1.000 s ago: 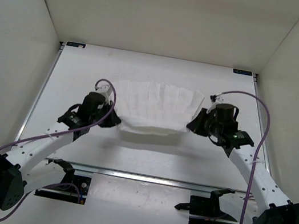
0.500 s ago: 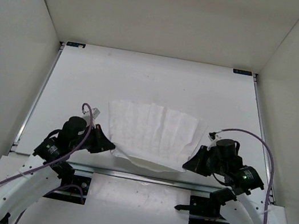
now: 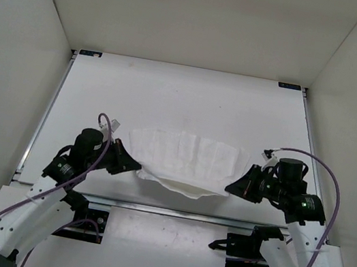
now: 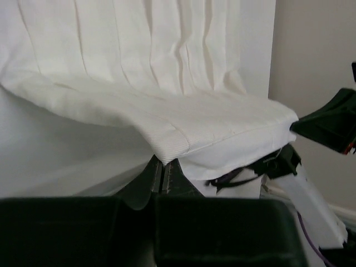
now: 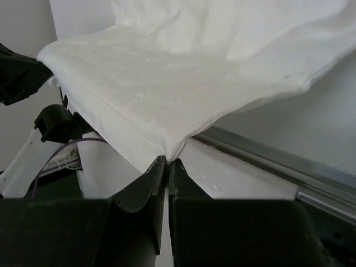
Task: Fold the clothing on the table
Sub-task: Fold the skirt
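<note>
The clothing [image 3: 181, 158] is a white creased fabric piece stretched between both arms above the near part of the table [image 3: 171, 97]. Its near edge sags in the middle and its far part lies on the surface. My left gripper [image 3: 132, 165] is shut on the near left corner. In the left wrist view the left gripper [image 4: 162, 167] pinches a corner of the clothing [image 4: 167, 119]. My right gripper [image 3: 230, 187] is shut on the near right corner. In the right wrist view the right gripper [image 5: 167, 161] clamps a corner of the clothing [image 5: 178, 83].
White enclosure walls [image 3: 15, 77] stand close on the left, right and back. A metal rail [image 3: 171, 212] runs along the table's near edge below the hanging fabric, also visible as the rail [image 5: 267, 158] in the right wrist view. Purple cables [image 3: 317, 168] loop off both arms.
Both grippers carried the clothing's corners from mid-table back toward the near edge. In the last half second they rose slightly, and the fabric's near edge now sags between them.
</note>
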`<act>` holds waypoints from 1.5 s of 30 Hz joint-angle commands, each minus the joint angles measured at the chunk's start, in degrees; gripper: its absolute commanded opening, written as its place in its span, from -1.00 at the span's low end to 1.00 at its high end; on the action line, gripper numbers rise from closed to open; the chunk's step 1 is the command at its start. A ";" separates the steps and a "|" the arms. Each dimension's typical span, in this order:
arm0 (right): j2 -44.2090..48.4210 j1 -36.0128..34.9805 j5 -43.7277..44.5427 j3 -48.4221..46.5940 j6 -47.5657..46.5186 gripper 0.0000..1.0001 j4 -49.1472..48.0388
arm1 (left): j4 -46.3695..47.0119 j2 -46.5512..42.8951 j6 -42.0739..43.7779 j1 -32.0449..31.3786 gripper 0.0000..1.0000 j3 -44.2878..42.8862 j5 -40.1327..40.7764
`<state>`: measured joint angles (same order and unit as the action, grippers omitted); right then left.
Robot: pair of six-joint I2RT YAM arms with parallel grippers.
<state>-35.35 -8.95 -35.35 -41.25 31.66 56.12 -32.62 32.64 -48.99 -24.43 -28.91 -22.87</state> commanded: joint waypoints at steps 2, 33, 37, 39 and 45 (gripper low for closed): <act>-10.23 1.38 -1.36 3.01 5.49 -1.00 -21.15 | 11.77 9.25 0.48 6.21 -1.00 -2.91 6.00; -56.66 0.60 9.52 -11.21 -11.89 -0.16 -46.09 | 33.34 59.01 17.43 13.18 0.36 -15.82 6.78; -61.93 -0.63 6.54 -13.06 -13.37 -0.21 -46.97 | 31.12 63.15 18.41 11.86 0.33 -17.76 8.29; -64.13 -0.72 4.26 -13.24 -13.29 -0.26 -48.12 | 31.92 63.77 17.97 11.94 0.27 -16.98 6.98; -66.24 -3.17 3.71 -12.97 -13.99 -0.41 -51.54 | 34.56 63.25 17.52 11.33 -0.59 -14.69 5.03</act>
<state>-100.42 -10.57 -30.59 -52.95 19.40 8.05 1.43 96.86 -32.42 -12.47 -44.82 -17.17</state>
